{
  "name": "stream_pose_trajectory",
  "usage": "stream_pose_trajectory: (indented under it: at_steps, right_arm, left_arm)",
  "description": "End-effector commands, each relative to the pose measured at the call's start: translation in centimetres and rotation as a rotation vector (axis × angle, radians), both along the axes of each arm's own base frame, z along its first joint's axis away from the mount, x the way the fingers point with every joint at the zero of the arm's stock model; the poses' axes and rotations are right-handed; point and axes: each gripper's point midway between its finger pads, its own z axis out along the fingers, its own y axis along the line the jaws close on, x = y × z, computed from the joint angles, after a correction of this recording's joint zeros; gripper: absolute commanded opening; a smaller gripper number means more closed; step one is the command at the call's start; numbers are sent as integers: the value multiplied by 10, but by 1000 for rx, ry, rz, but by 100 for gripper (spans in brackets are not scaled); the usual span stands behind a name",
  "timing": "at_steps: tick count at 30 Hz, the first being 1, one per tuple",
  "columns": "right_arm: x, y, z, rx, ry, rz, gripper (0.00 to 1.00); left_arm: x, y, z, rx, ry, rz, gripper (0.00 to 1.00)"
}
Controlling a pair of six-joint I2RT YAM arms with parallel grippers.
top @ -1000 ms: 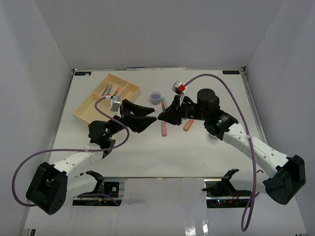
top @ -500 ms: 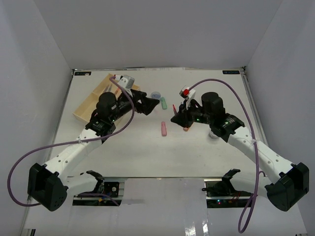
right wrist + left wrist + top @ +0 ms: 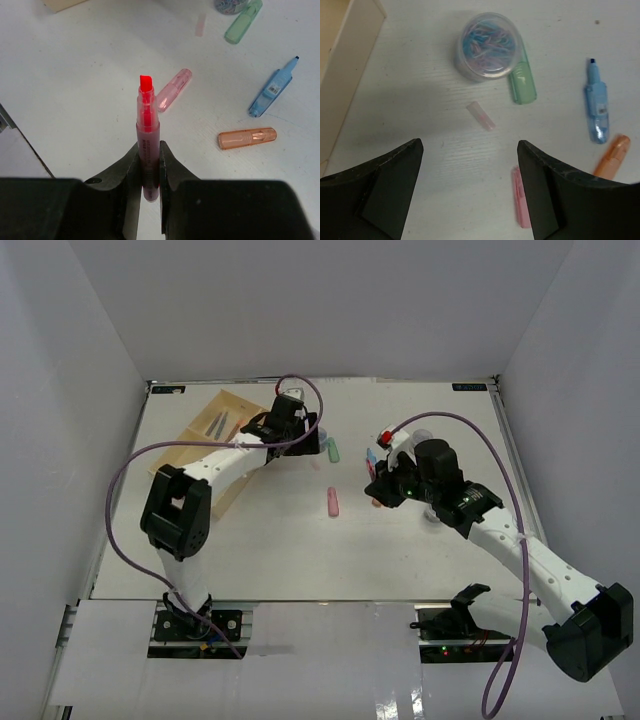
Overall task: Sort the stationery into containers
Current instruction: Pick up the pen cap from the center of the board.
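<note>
My right gripper (image 3: 148, 147) is shut on an uncapped pink marker (image 3: 148, 120), held above the table with its red tip pointing away; it also shows in the top view (image 3: 375, 485). My left gripper (image 3: 469, 150) is open and empty, hovering just short of a round jar of paper clips (image 3: 487, 47), near the cream tray (image 3: 190, 455) in the top view (image 3: 312, 438). On the table lie a small pink cap (image 3: 481, 116), a green marker (image 3: 522, 80), a blue marker (image 3: 596, 107), an orange marker (image 3: 615, 157) and a second pink marker (image 3: 333, 502).
The tray holds a few thin pens (image 3: 222, 423) in its far compartments. A corner of the tray (image 3: 350, 45) shows left of the left gripper. A pale round object (image 3: 432, 514) lies under the right forearm. White walls close in the table.
The two grippers were together at the table's middle. The left arm has swung away to the far side by the jar and tray. The right gripper has drawn back to the right with the marker.
</note>
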Motion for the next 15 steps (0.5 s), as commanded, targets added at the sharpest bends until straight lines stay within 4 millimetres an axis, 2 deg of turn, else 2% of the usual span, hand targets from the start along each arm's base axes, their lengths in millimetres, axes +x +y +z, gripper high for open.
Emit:
stream_pose_trajectory:
  at_steps: [1,8,15]
  right_arm:
    - [4,-8,2,-7,-36,-30,8]
    - [1,-11,-7,-28,-41,-14,8]
    - [-3,-12,-12,-31,-38,-5,8]
  left_arm:
    - [8,8,-7,54,55,104,86]
    - [17,-4,-47,87,138,133,82]
    - [22,-14,-68,87,165,179,73]
